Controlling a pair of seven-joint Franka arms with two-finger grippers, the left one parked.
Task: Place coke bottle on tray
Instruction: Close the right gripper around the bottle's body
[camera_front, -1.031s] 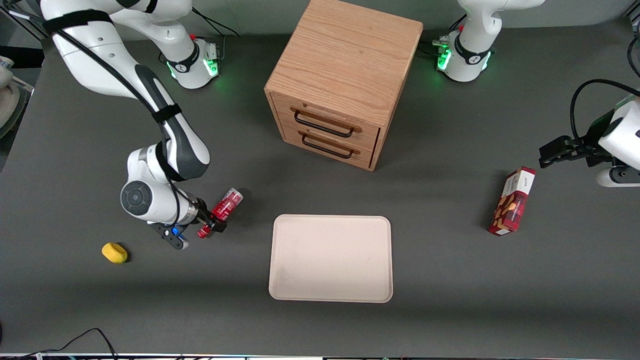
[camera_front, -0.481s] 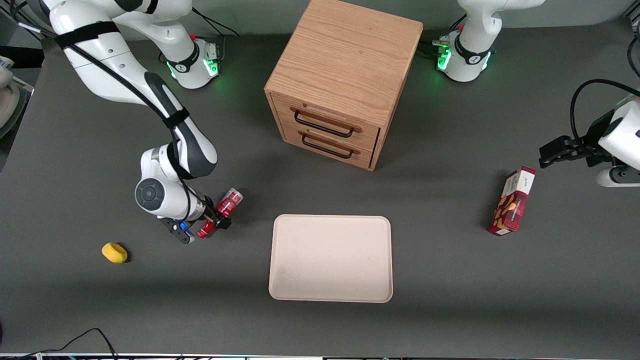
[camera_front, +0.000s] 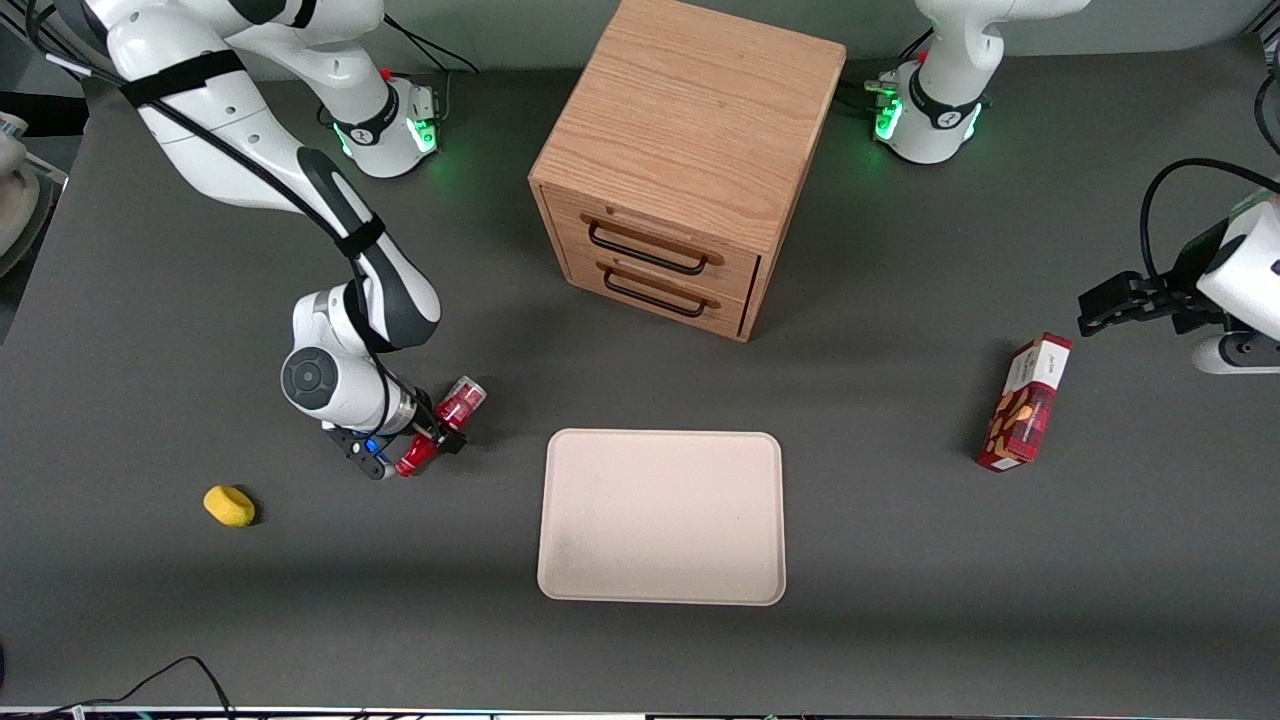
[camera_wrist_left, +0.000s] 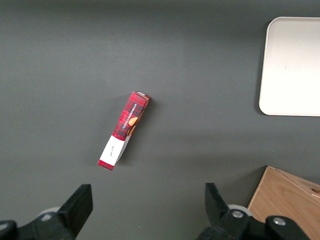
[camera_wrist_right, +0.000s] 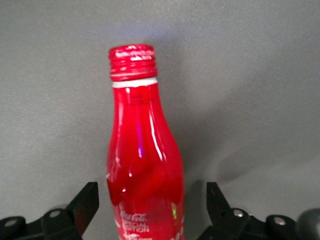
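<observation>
Tray (camera_front: 661, 517) flat on table, bare. Coke bottle (camera_front: 441, 424) lies on its side beside the tray, toward working arm's end. Gripper (camera_front: 427, 440) straddles its body, jaws spread either side, not clamped. Rigid, glossy, likely slippery and prone to roll; grip mid-body, not the neck

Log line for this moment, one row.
phase: pre-grasp | claw: open, straddling coke bottle lying on table | tray: bare, bottle not on it
</observation>
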